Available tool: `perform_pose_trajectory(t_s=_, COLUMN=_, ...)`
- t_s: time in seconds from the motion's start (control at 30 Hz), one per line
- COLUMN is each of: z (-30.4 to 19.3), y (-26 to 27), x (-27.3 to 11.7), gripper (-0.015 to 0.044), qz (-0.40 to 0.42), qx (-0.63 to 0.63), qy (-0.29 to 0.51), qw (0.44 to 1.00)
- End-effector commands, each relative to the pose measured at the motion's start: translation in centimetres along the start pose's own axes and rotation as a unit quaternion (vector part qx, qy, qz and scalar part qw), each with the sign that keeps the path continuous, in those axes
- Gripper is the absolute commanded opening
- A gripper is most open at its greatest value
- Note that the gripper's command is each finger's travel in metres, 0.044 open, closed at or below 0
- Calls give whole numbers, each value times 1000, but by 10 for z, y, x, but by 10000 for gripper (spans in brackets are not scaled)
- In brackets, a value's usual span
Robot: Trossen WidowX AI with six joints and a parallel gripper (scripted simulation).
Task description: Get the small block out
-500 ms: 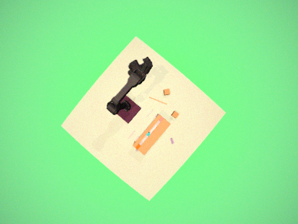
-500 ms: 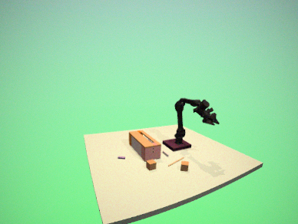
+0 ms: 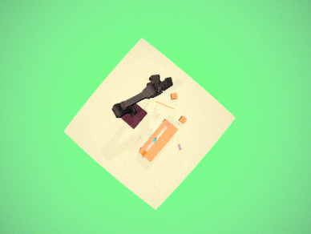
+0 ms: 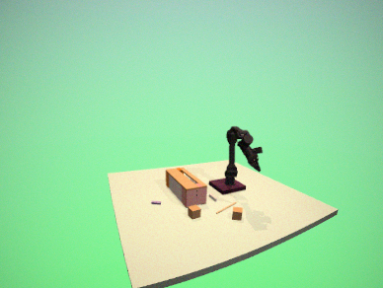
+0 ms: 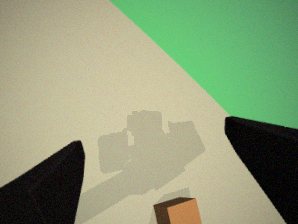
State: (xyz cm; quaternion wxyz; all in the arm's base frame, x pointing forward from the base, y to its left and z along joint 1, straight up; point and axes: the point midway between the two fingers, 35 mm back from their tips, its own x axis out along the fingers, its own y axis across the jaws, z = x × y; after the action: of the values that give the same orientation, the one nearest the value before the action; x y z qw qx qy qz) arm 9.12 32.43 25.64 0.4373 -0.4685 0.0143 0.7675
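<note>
Top: gripper [image 3: 167,83] [image 4: 258,170] [image 5: 155,136] was over the table [image 3: 96,120] [image 4: 148,247] [image 5: 55,75] near its upper-right edge; small teal block [image 3: 155,140] showed in the slot of the orange box [image 3: 162,143] [image 4: 186,178], between table middle and lower-right edge

Exterior: gripper hung above the table toward its right edge, block not visible

Wrist: fingers wide open, nothing held, one orange cube [image 5: 184,212] at bottom of view

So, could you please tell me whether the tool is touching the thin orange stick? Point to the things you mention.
Apart: the exterior view shows the tool [image 3: 170,82] [image 4: 259,170] [image 5: 155,136] raised high above the table, the stick [image 3: 164,105] [image 4: 226,208] lying below.
</note>
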Motion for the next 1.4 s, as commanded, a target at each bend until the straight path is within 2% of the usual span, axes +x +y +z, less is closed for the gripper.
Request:
perform_pose_trajectory(t_s=0.0, z=-64, y=-14, x=-11, gripper=400, qz=-19, qx=56, qy=88, qw=994)
perform_pose_trajectory(t_s=0.3, z=-200, y=-3, x=-69, gripper=400, qz=-22, qx=197, qy=287, qw=937)
perform_pose_trajectory(t_s=0.5, z=-274, y=38, x=-123, gripper=400, qz=11, qx=292, qy=399, qw=869)
perform_pose_trajectory(t_s=0.67, z=-317, y=89, x=-172, gripper=400, qz=59, qx=368, qy=470, qw=800)
perform_pose_trajectory(t_s=0.8, z=-335, y=126, x=-202, gripper=400, qz=98, qx=414, qy=503, qw=752)
perform_pose_trajectory(t_s=1.37, z=-346, y=133, x=-195, gripper=400, qz=100, qx=416, qy=505, qw=750)
